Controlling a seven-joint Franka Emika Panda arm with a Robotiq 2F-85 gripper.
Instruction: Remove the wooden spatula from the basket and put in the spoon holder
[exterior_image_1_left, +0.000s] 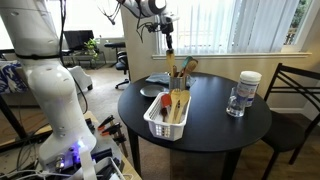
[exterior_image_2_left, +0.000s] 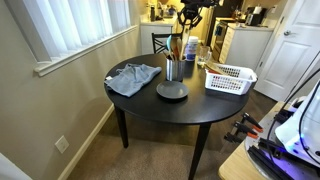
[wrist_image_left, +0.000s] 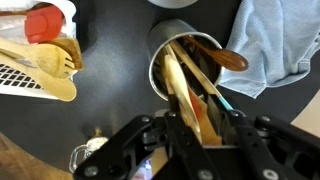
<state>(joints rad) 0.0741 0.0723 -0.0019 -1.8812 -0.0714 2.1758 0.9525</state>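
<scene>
My gripper (wrist_image_left: 195, 135) is letting go of the pale wooden spatula (wrist_image_left: 178, 85), directly above the silver spoon holder (wrist_image_left: 160, 45). The spatula's lower end reaches into the holder among other wooden utensils. In both exterior views the gripper (exterior_image_1_left: 167, 28) (exterior_image_2_left: 188, 15) hangs high over the holder (exterior_image_1_left: 180, 82) (exterior_image_2_left: 175, 68), with the spatula (exterior_image_1_left: 170, 55) upright beneath it. The white basket (exterior_image_1_left: 155, 120) (exterior_image_2_left: 230, 85) stands beside the holder with orange-brown wooden utensils (wrist_image_left: 55, 62) in it.
A blue-grey cloth (exterior_image_2_left: 135, 77) (wrist_image_left: 285, 40) lies on the round black table (exterior_image_1_left: 215, 125). A dark round disc (exterior_image_2_left: 172, 92) sits in front of the holder. A white canister with a white lid (exterior_image_1_left: 248, 85) and a glass (exterior_image_1_left: 235, 102) stand near a chair (exterior_image_1_left: 295, 90).
</scene>
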